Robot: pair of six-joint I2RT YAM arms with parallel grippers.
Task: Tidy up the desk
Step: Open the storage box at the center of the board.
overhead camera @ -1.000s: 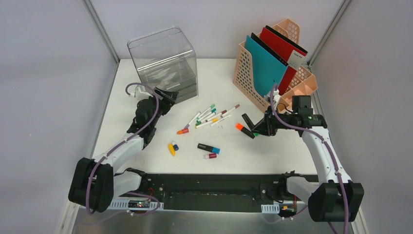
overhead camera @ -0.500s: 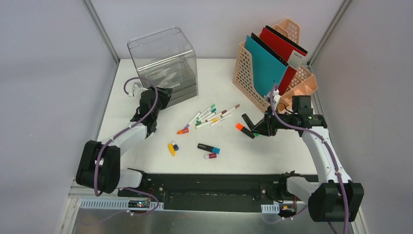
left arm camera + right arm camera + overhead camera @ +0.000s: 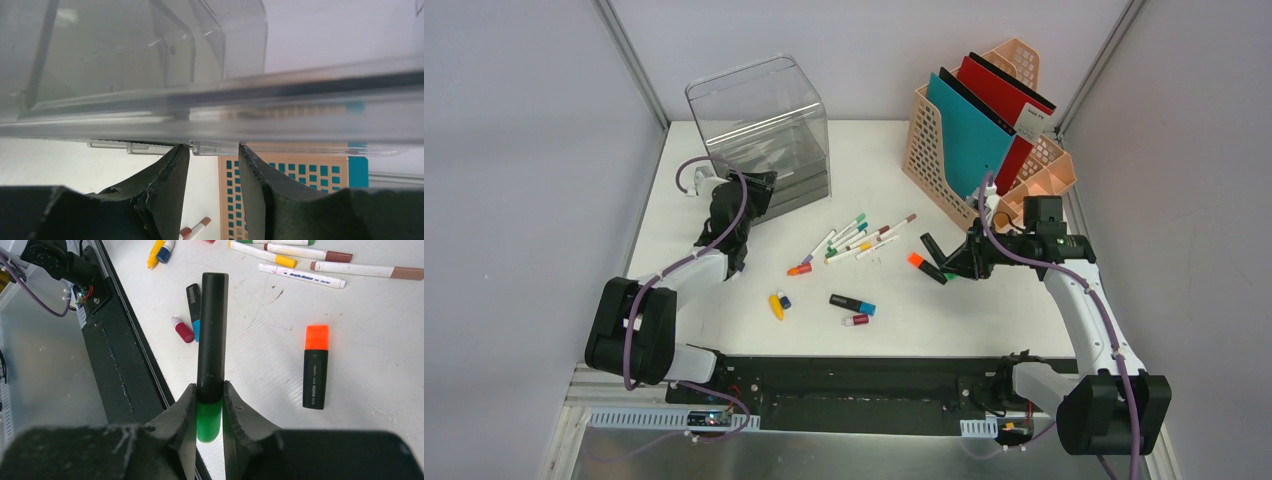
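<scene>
Cataloguing table (image 3: 984,310) | lies flat beneath both arms; judged rigid, fixed, not to be lifted | green-tipped highlighter (image 3: 212,330) is clamped in right pincer (image 3: 210,390); judged light, stiff, slick, best held mid-barrel | left pincer (image 3: 210,152) is set half-closed at lip of clear drawer box (image 3: 150,60); grip cannot be told

No print can be read for certain. A white marker (image 3: 301,276) carries dark lettering, the orange highlighter (image 3: 315,371) faint print, and the far-right red folder's label (image 3: 1031,122) small text, all too blurred.
</scene>
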